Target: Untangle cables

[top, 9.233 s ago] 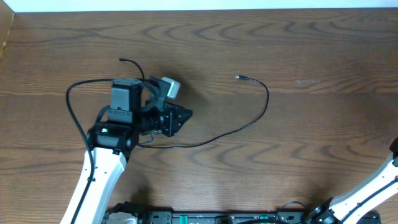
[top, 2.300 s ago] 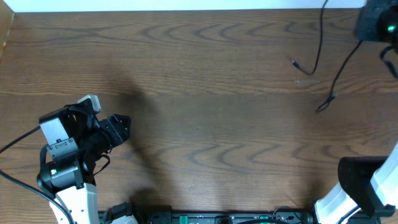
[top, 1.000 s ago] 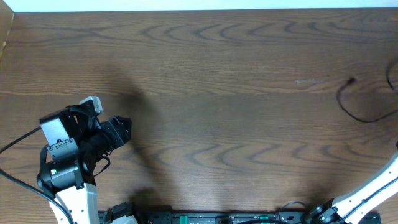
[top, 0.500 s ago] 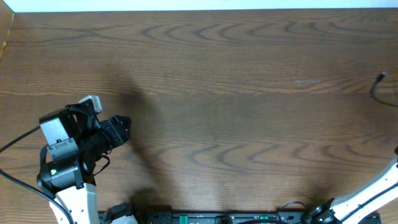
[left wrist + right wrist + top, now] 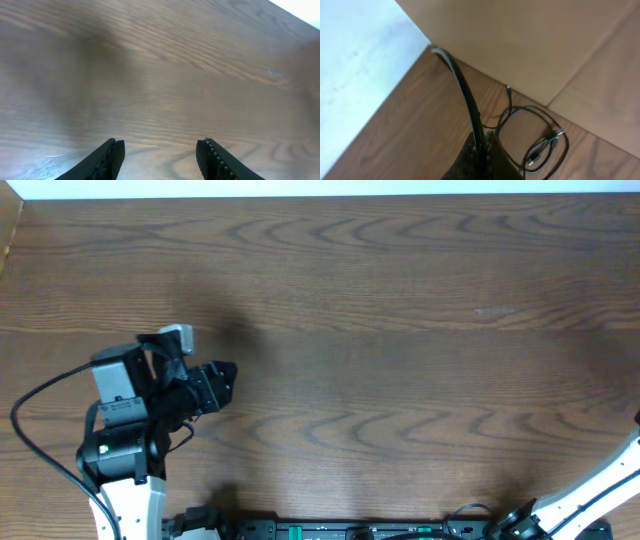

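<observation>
Dark wood-grain table (image 5: 400, 270) fills the overhead view, with a narrow white strip (image 5: 320, 188) along its far edge and a faint pale scuff (image 5: 494, 311) on its right half. In the right wrist view, tan panels (image 5: 530, 45) meet at a slanting seam above the wood, beside a pale bluish-white surface (image 5: 355, 50).

A thin black cord (image 5: 468, 95) rises from between the closed fingers of the right gripper (image 5: 481, 150) at the bottom centre of the right wrist view. It arcs toward the upper left, where its tip looks pale. To its lower right, thin black cable loops (image 5: 542, 145) lie loosely piled on the wooden tabletop (image 5: 410, 140), with small plug ends showing at the pile's top and right edge.
</observation>
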Motion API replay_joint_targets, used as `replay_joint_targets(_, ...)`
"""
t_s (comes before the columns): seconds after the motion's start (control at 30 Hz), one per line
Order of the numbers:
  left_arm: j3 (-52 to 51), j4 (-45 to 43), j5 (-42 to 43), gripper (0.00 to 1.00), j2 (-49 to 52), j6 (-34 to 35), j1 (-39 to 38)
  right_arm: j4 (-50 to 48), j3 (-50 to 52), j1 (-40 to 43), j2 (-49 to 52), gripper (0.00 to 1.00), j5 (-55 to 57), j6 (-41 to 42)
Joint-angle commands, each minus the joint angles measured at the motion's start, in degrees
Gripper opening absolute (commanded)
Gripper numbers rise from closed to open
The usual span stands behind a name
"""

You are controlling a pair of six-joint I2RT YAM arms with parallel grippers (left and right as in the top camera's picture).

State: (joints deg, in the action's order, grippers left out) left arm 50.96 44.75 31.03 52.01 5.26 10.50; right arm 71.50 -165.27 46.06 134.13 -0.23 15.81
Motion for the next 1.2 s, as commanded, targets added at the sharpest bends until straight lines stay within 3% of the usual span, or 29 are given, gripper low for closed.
replay_joint_targets(0.0,-0.3,-0.5,0.5,0.52,-0.3,-1.2,-3.8,-1.4,0.0,-2.7,4.7,0.01,-0.9,-4.3)
replay_joint_targets(0.17,-0.3,-1.8,-0.6,0.52,-0.3,-1.1,-8.3,-2.8,0.0,-7.6,12.3,0.01,0.1,-8.2)
replay_joint_targets(0.37,-0.3,-2.5,-0.6,0.52,-0.3,-1.1,-10.8,-1.2,0.0,-9.9,19.9,0.01,7.3,-5.2)
replay_joint_targets(0.6,-0.3,-2.4,-0.6,0.52,0.0,-1.1,-11.2,0.5,0.1,-9.4,25.4,0.01,7.0,-3.7)
replay_joint_targets(0.7,-0.3,-2.4,-0.6,0.52,0.1,-1.1,-11.2,0.7,0.1,-9.4,26.0,0.22,6.2,-4.2)
replay_joint_targets(0.73,-0.3,-2.4,-0.6,0.52,0.1,-1.1,-11.2,0.7,0.1,-9.4,26.1,0.38,5.6,-4.3)
replay_joint_targets(0.77,-0.3,-2.4,-0.6,0.52,0.1,-1.1,-11.2,0.7,0.1,-9.4,26.1,0.75,4.9,-4.3)
replay_joint_targets(0.8,-0.3,-2.3,-0.6,0.52,0.1,-1.1,-11.2,0.7,0.0,-9.4,26.0,0.99,3.7,-4.3)
replay_joint_targets(0.97,-0.3,-1.7,-0.6,0.52,0.1,-1.2,-11.2,5.0,0.0,-9.7,26.0,0.99,0.4,-3.5)
replay_joint_targets(1.17,-0.3,-1.5,-0.6,0.52,0.1,-2.7,-11.2,14.1,0.0,-9.9,26.0,0.99,9.7,5.5)
